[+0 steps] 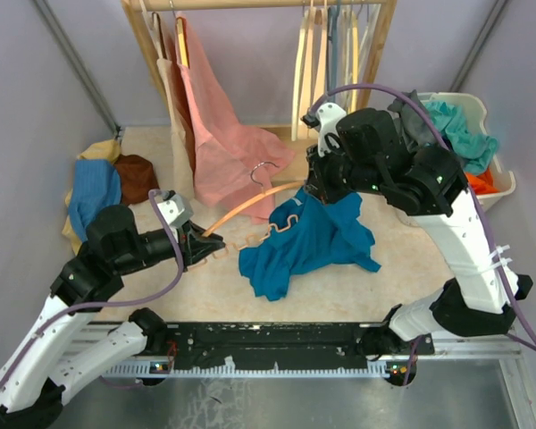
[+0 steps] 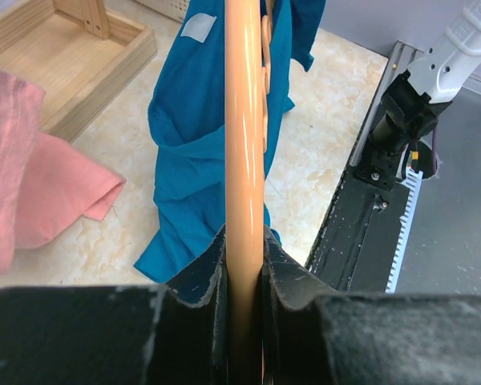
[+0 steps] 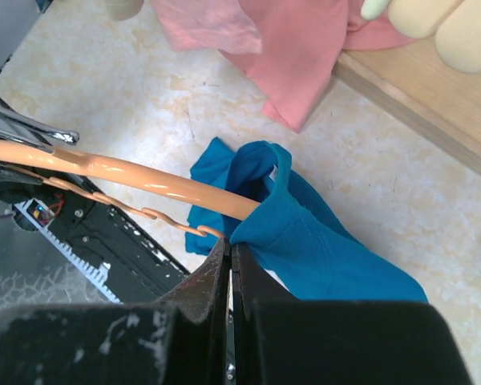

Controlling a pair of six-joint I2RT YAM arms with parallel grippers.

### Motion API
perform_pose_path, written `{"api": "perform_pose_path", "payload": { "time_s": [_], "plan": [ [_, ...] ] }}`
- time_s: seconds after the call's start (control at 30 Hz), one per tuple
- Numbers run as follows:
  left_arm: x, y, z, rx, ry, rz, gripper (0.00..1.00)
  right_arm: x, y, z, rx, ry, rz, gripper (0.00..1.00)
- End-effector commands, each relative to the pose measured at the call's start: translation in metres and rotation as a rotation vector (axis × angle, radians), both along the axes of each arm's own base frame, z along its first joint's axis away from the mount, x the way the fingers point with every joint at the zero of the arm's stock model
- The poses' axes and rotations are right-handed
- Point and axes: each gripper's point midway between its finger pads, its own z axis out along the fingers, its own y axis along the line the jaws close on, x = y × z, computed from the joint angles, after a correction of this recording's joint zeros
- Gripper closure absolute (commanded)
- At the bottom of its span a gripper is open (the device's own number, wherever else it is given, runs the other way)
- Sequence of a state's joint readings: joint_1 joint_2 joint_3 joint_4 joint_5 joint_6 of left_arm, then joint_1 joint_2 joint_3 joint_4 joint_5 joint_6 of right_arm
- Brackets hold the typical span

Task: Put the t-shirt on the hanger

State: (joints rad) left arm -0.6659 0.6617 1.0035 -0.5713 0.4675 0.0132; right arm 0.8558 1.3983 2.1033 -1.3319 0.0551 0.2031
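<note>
Limp t-shirt [image 1: 308, 241], stiff hanger [image 1: 250, 204].
My left gripper [image 2: 244, 257] clamps the slick plastic arm; my right gripper [image 3: 229, 249] pinches the light cloth's opening edge, probably the best hold.

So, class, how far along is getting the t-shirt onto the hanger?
Done: the left gripper clamps one arm of the hanger. In hand: the right gripper pinches the t-shirt, whose cloth wraps the hanger's far arm tip. Left: the gripped arm is bare and most of the shirt sags on the table.
</note>
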Motion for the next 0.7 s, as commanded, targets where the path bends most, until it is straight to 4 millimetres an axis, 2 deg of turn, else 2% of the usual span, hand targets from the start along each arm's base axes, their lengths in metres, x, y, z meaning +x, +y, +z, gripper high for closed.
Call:
{"api": "perform_pose_path", "payload": {
  "time_s": [0.0, 0.13, 0.4, 0.53, 0.67],
  "plan": [
    [-0.003, -0.004, 0.024, -0.065, -0.099, -0.036, 0.97, -0.002, 0.018, 0.034, 0.103, -0.078, 0.071, 1.0],
    [0.0, -0.004, 0.019, -0.061, -0.087, -0.022, 0.97, -0.006, 0.032, 0.046, 0.148, -0.112, 0.1, 1.0],
    [0.002, -0.003, 0.02, -0.076, -0.091, -0.002, 0.98, -0.021, 0.064, 0.054, 0.175, -0.181, 0.146, 1.0],
    [0.002, 0.001, 0.019, -0.077, -0.102, 0.016, 0.98, -0.024, 0.069, 0.06, 0.17, -0.212, 0.142, 1.0],
    [0.002, 0.005, 0.022, -0.083, -0.119, 0.035, 0.98, -0.022, 0.071, 0.057, 0.113, -0.227, 0.123, 1.0]
  ]
}}
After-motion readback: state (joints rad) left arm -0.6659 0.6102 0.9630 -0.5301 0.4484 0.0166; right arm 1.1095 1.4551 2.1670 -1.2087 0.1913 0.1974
